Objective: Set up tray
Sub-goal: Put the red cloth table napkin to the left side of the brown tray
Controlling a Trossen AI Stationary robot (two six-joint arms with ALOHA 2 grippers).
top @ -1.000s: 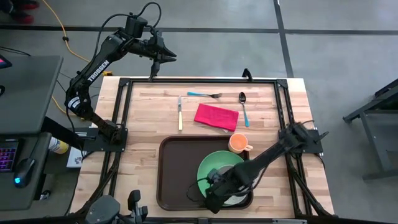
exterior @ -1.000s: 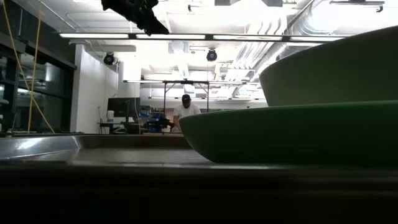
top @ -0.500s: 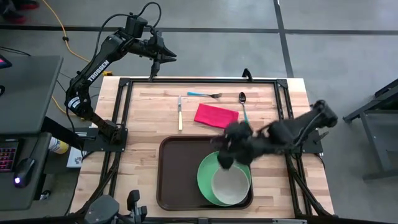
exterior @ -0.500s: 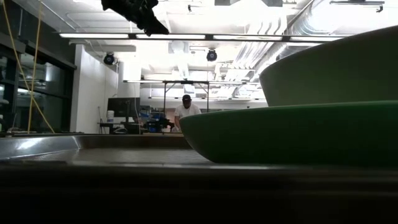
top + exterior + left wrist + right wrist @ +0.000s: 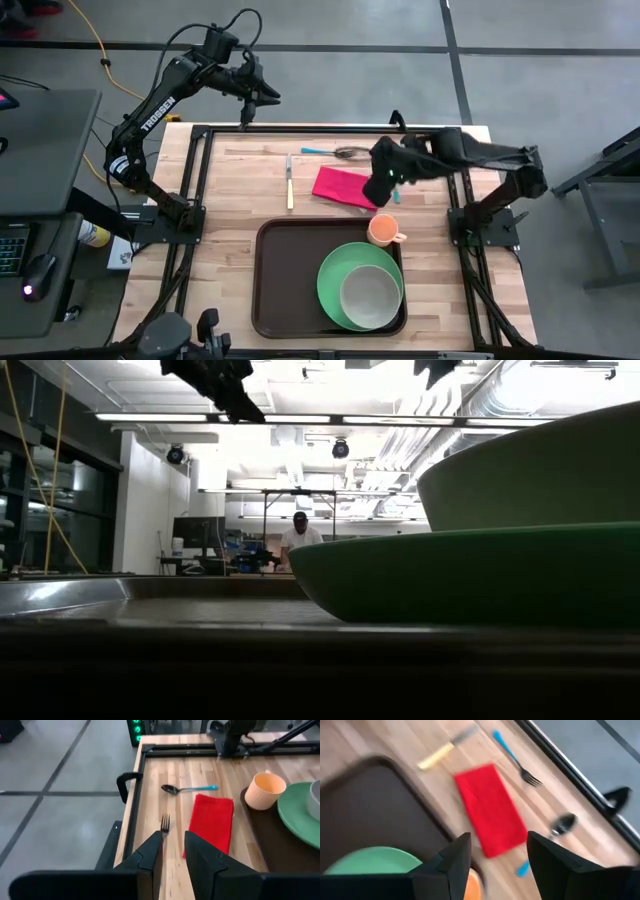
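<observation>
Tray (image 5: pixel 290 280), dark brown with a raised rim, is lying at the near middle of the bench (image 5: pixel 235 200), already carrying a green plate (image 5: pixel 335 290) with a pale bowl (image 5: pixel 371 297) resting in it toward the tray's right end. Judging by this layout, the setting is partly complete: an orange cup (image 5: pixel 384 230) is standing at the tray's far right corner, seemingly at or just over the rim, while a red napkin (image 5: pixel 347 187), a yellow-handled knife (image 5: pixel 290 182), a blue-handled fork (image 5: pixel 328 152) and a blue-handled spoon (image 5: pixel 392 175) are all lying on the bare wood beyond the tray, so they are probably what is left to bring in. The right claw (image 5: pixel 377 185) is hanging over the napkin's right edge, near the spoon and the cup, its fingers spread apart and holding nothing. The left claw (image 5: pixel 258 92) is waiting raised past the bench's far left edge, fingers slightly parted and empty.
</observation>
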